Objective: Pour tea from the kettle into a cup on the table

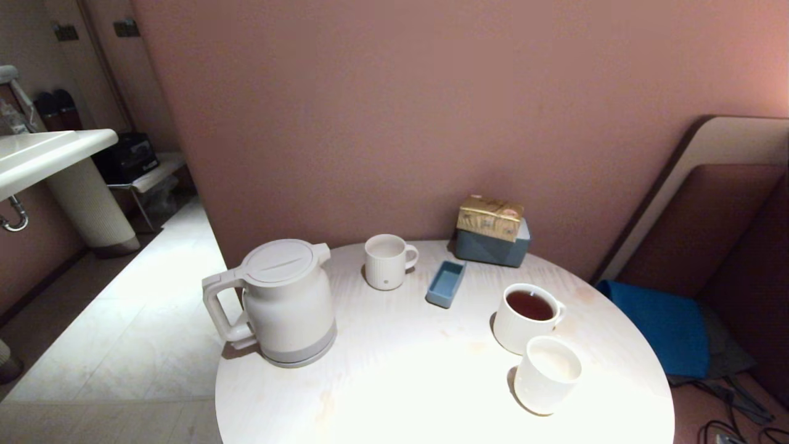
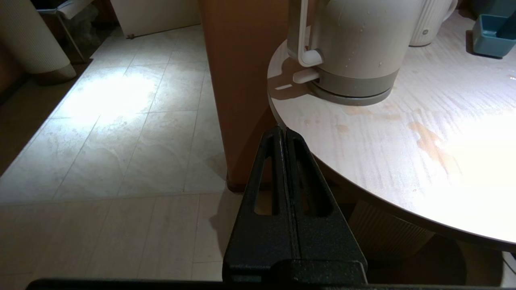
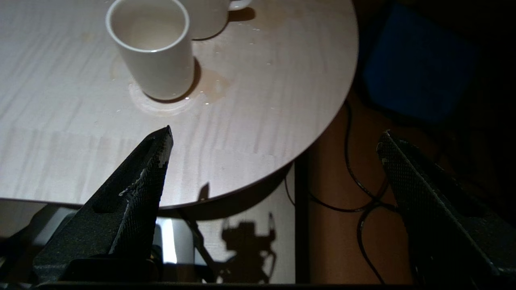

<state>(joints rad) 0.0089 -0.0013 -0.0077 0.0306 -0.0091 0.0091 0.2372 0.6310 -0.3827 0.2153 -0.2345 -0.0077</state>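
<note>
Head view: round pale wood-grain desk (image 1: 431, 382); large cream-white jug kettle (image 1: 286, 302) with grey base band at nine o'clock; wider white mug (image 1: 525, 317) holding reddish-brown tea (image 1: 529, 305) at three o'clock; small plain white cup (image 1: 546, 374), touching it, at four o'clock. Left gripper (image 2: 285, 135) jaws pressed together; right gripper (image 3: 274, 141) jaws wide, empty.

- The head view looks down from above at most of the round counter (image 1: 400, 382), facing the wall.
- The left wrist view sits low off the counter's edge, close to the kettle (image 2: 354, 44).
- The right wrist view hangs near the opposite edge, sharing the cup (image 3: 151, 48) with the head view.
</note>
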